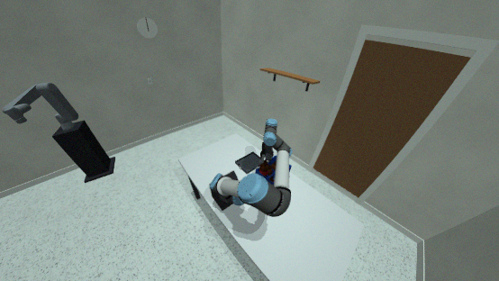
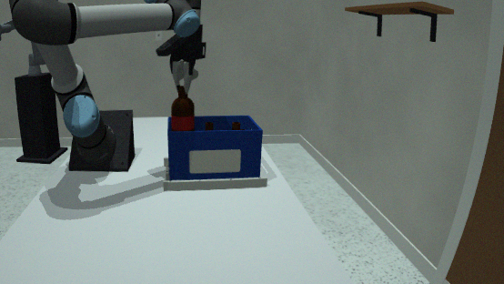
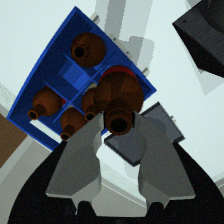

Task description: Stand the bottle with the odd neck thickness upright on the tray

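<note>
My gripper (image 2: 183, 84) is shut on the neck of a brown bottle with a red label (image 2: 182, 113) and holds it upright, partly raised out of the blue crate (image 2: 214, 147). In the wrist view the held bottle (image 3: 119, 100) sits between my fingers above the crate (image 3: 75, 80). Several other brown bottles (image 3: 87, 49) stand in the crate's compartments. The dark grey tray lies on the table beside the crate, just under the held bottle in the wrist view. It also shows in the top view (image 1: 249, 161).
The crate rests on a flat pale base (image 2: 215, 183). The arm's black base mount (image 2: 109, 141) stands left of the crate. A dark block (image 3: 205, 30) shows at the wrist view's top right. A black stand with another arm (image 1: 83, 149) is on the floor, off the table.
</note>
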`<action>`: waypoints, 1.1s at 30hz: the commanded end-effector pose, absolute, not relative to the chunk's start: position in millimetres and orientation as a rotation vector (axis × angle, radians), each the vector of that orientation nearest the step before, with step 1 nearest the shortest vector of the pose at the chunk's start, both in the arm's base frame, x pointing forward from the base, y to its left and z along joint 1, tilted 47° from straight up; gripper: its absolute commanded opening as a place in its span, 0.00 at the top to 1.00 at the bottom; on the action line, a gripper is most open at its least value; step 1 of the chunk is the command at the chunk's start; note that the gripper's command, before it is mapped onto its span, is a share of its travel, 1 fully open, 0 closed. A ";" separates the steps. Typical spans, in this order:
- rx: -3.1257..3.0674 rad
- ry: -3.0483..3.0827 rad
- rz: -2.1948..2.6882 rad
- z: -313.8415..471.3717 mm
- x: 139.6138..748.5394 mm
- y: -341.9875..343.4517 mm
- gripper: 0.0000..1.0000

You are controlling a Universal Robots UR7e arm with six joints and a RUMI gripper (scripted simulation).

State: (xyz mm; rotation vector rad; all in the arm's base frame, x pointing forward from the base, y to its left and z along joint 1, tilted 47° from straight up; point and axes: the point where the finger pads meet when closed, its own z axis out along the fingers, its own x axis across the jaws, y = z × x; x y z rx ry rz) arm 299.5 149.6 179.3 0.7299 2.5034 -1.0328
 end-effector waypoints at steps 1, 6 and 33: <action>0.730 2.503 -1.032 179.9 299.6 150.4 1.00; 0.730 2.503 -1.032 181.6 299.3 152.1 1.00; 0.730 2.503 -1.032 198.3 296.6 169.9 1.00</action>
